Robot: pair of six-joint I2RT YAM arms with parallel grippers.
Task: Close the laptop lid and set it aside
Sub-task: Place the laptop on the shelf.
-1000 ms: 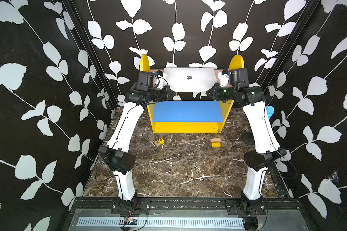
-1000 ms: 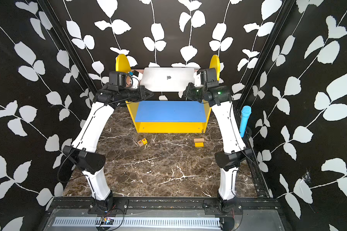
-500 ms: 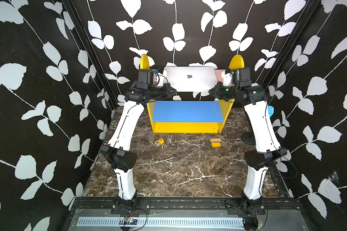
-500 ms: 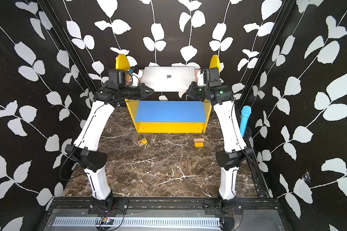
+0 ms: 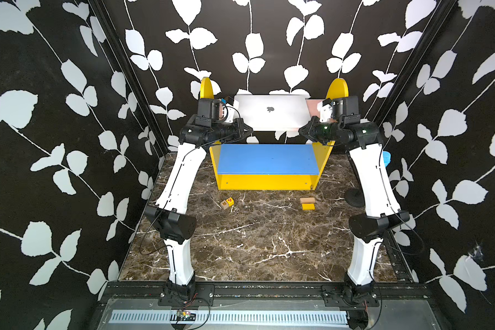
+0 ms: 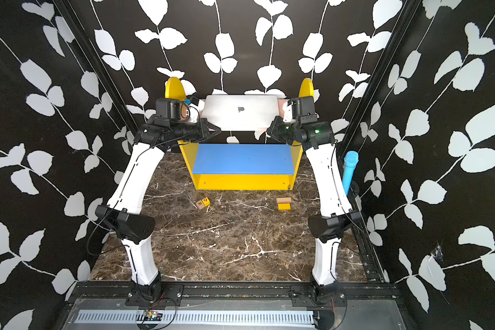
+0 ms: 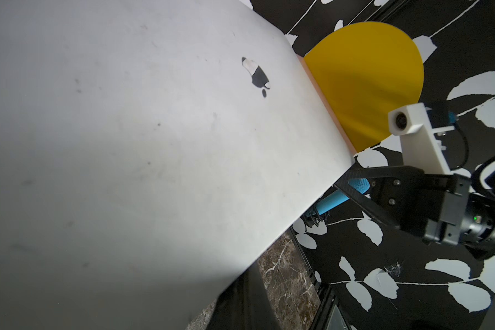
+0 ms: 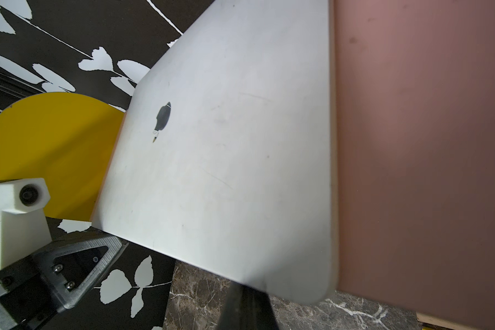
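Observation:
The silver-white laptop lies flat on the pink top board of a yellow shelf unit, at the back in both top views. The laptop lid is down, with its dark apple logo facing up. My left gripper is shut, its tip at the laptop's front left corner. My right gripper is shut too, with its tip at the front right corner. In each wrist view the gripper's own dark fingers stick out from under the laptop's front edge, with nothing between them. The screen and keyboard are hidden.
The blue lower shelf lies under the laptop, between yellow side panels. On the marble floor lie a lettered toy block and a wooden and yellow block pair. A blue foam-topped rod stands by the right wall.
Both gripper tips have stayed at the laptop's front corners. The laptop itself has barely shifted.

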